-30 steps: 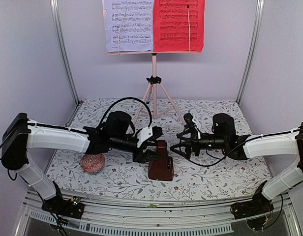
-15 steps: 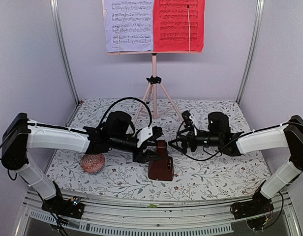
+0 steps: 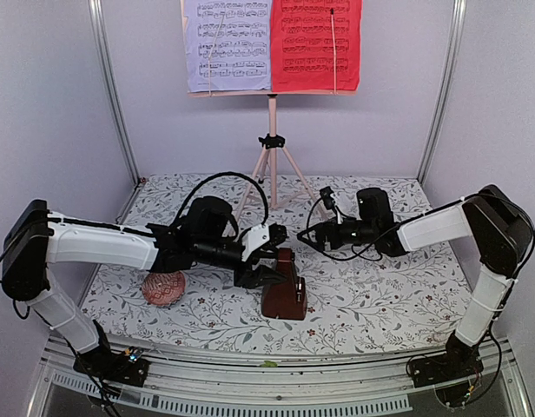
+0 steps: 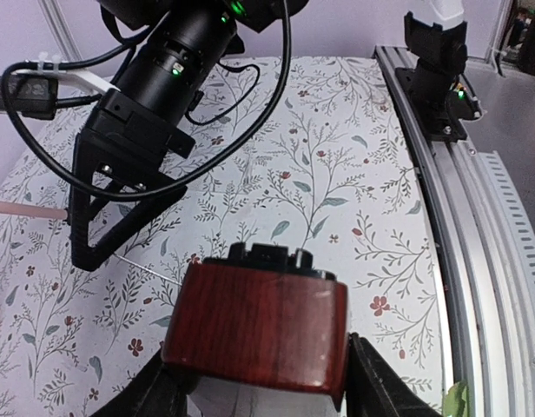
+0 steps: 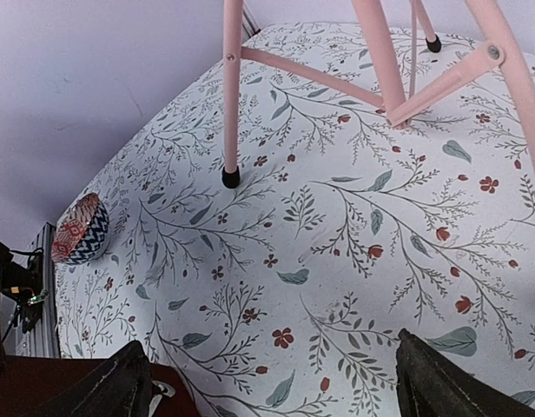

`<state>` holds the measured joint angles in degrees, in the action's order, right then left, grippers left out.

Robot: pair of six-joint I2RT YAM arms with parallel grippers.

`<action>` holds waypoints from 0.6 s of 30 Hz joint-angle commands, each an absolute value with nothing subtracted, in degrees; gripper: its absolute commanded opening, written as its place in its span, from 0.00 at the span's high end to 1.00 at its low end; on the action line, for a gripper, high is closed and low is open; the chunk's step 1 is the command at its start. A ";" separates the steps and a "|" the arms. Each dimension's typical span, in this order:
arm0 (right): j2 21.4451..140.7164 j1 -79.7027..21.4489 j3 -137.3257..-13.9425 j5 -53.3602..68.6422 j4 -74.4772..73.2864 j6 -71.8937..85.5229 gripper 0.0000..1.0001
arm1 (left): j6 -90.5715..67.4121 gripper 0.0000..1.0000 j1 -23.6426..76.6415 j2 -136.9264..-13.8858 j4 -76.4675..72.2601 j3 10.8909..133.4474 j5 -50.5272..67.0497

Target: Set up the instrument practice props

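change since earlier frame: right arm has drawn back from the metronome toward the stand legs, with its elbow raised; left arm, metronome and stand are unchanged.
left gripper [image 3: 266, 258]: jaws partly closed, clamped on the sides of the small dark red-brown pyramid metronome [image 4: 259, 326].
right gripper [image 5: 267, 375]: jaws spread wide, holding nothing, hovering over the cloth.
metronome position: upright on the floral-print table cover [image 3: 380, 287], front centre, between the two grippers.
count, stand: one tall pink tripod music stand [image 3: 272, 113], at the rear centre against the back wall.
count, pages: two printed sheet-music pages on the stand desk, side by side, one lavender page [image 3: 226, 45] on the left and one red page [image 3: 315, 45] on the right.
count, other: one round red-and-blue patterned bowl [image 3: 163, 287], under the left arm.
edges: metal rail [image 3: 267, 369] runs along the near table edge, close in front of the metronome.
open room: bare cloth lies right of the metronome and between it and the tripod legs.
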<state>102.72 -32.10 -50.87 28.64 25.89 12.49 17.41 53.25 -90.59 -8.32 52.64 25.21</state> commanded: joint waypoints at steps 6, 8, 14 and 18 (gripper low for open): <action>101.85 -25.71 -56.80 28.82 23.41 14.90 0.03 | 18.17 0.54 54.57 -88.86 -6.05 52.56 25.75; 101.15 -23.59 -57.21 29.33 23.22 16.20 0.03 | 18.13 0.52 54.65 -88.78 -6.06 52.63 25.63; 97.31 -19.35 -56.35 28.74 22.90 17.43 0.02 | 17.72 0.28 54.83 -88.28 -7.12 52.23 25.13; 94.45 -17.86 -54.50 28.12 22.85 17.66 0.02 | 17.43 0.04 54.85 -87.54 -7.98 51.93 24.72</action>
